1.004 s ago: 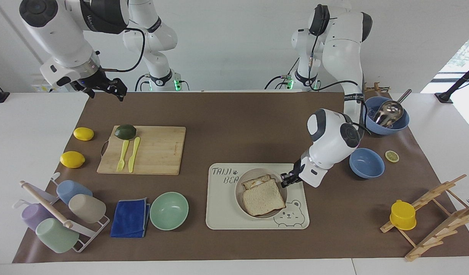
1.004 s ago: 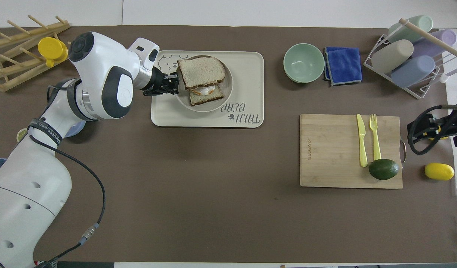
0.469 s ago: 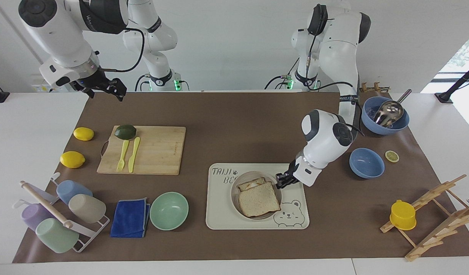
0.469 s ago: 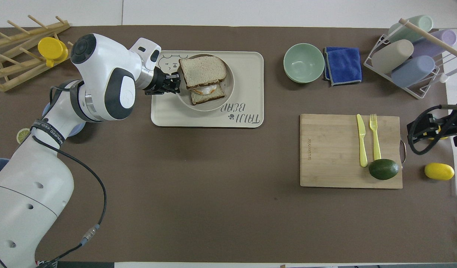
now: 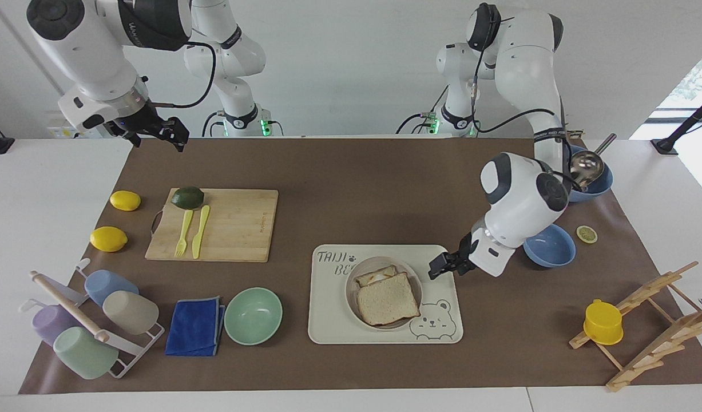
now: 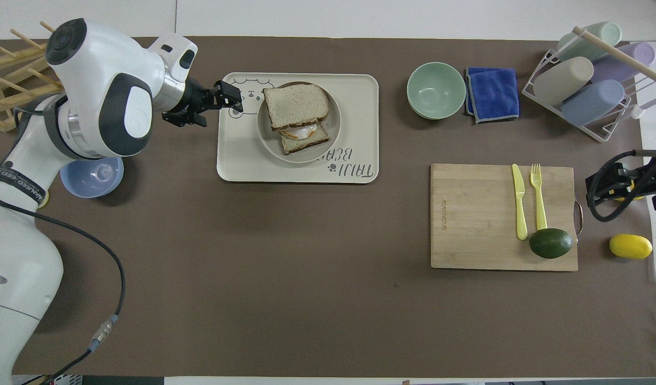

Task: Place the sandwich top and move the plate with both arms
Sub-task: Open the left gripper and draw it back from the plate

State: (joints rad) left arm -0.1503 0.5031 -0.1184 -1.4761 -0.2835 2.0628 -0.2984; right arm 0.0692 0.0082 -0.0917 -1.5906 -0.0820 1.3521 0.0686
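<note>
The sandwich top [image 5: 388, 298] is a plain bread slice lying askew on the egg toast [image 5: 373, 274], on the round beige plate [image 5: 351, 297]. In the overhead view the sandwich top [image 6: 295, 100] covers most of the egg toast [image 6: 305, 140] on the plate [image 6: 263, 136]. My left gripper [image 5: 437, 267] is open and empty. It hangs over the tray's edge toward the left arm's end, apart from the plate; it also shows in the overhead view [image 6: 230, 98]. My right gripper [image 5: 176, 133] waits raised at the right arm's end of the table, also visible in the overhead view [image 6: 600, 187].
The plate sits on a cream bear tray [image 5: 328, 320]. A mint bowl [image 5: 253, 315] and a blue cloth [image 5: 195, 326] lie beside the tray. The cutting board [image 5: 230, 226] holds cutlery and an avocado. Two blue bowls [image 5: 551, 246] sit under the left arm, near a wooden rack [image 5: 654, 320].
My left gripper slid the plate a little toward the right arm's end, then let go and drew back toward the left arm's end. The right arm has barely moved.
</note>
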